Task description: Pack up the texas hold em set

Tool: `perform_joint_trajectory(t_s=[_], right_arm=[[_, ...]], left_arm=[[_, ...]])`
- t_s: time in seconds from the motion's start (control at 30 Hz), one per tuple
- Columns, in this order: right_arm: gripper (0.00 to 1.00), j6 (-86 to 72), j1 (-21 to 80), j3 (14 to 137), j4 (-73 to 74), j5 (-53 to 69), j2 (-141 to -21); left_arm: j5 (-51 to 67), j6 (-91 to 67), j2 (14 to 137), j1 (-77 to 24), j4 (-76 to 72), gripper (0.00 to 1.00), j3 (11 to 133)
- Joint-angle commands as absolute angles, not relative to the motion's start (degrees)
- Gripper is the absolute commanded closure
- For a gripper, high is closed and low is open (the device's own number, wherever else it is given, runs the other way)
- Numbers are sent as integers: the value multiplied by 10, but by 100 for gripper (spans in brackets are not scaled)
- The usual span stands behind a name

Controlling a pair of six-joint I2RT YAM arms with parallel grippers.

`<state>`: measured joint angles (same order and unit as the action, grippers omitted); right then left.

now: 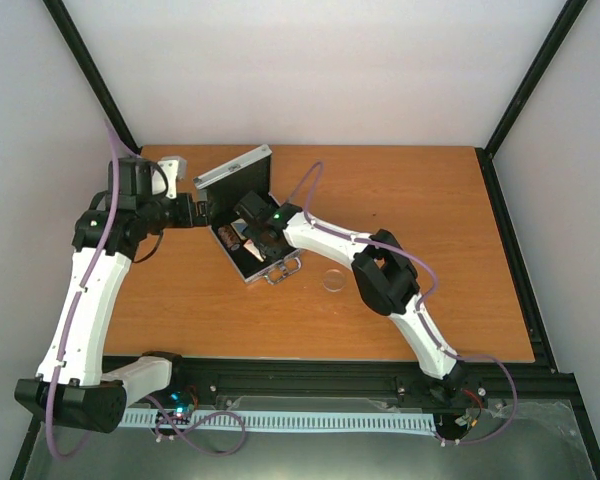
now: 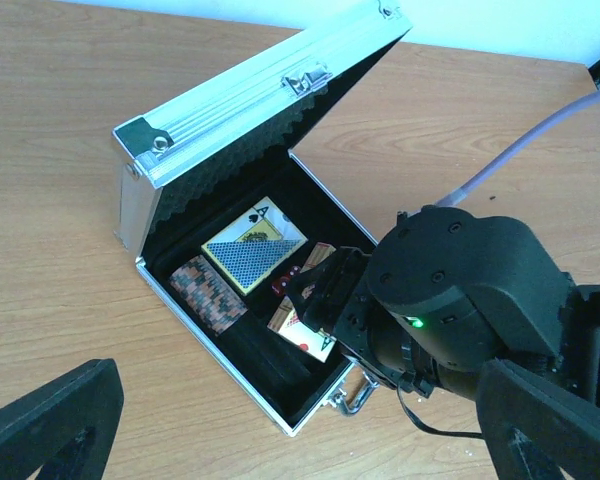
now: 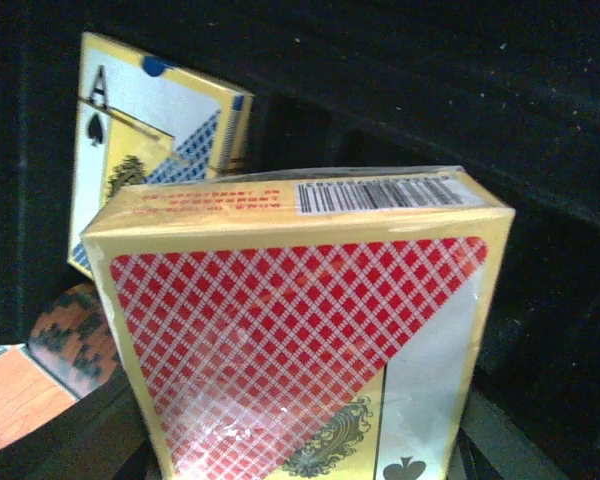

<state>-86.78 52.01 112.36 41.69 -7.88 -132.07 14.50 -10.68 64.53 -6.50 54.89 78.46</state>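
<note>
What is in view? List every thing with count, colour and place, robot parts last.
case: one, silver, open on the table
blue card pack: one, blue-yellow, in case
chip stack: one, dark, in case
dice: count unclear, red, in case
red card pack: one, red-yellow, in right gripper
clear disc: one, clear, on table
left gripper: one, black, open, beside lid
right gripper: one, black, holding red card pack in case
</note>
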Motion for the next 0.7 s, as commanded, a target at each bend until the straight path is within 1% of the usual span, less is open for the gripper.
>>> perform_joint_trajectory(t_s=[0.0,0.13,0.17,0.2,0.27,0.37,0.47,0.5,0.6,0.67], right_arm=[[85,-900,528,1126,406,-85,-1336],[83,-925,528,1124,396,-64,-1341],[77,-929,527,1126,396,-58,-1343],[67,-931,528,1129,397,-54,-1344],[53,-934,528,1143,409,-51,-1349],[37,-931,528,1147,417,-62,-1343],[24,-926,528,1147,427,-73,-1335],[18,-923,527,1148,432,-74,-1334],[8,-914,528,1147,448,-75,-1329],[7,-906,528,1146,455,-76,-1325]], left_arm=[[154,-112,635,-66,549,0,780],[153,-111,632,-66,550,0,776],[153,-111,631,-66,550,0,774],[152,-110,631,-66,551,0,773],[151,-110,630,-66,552,0,774],[150,-110,631,-66,551,0,776],[149,-109,629,-66,551,0,775],[147,-109,629,-66,551,0,775],[147,-109,629,-66,551,0,774],[147,-109,629,-66,551,0,775]])
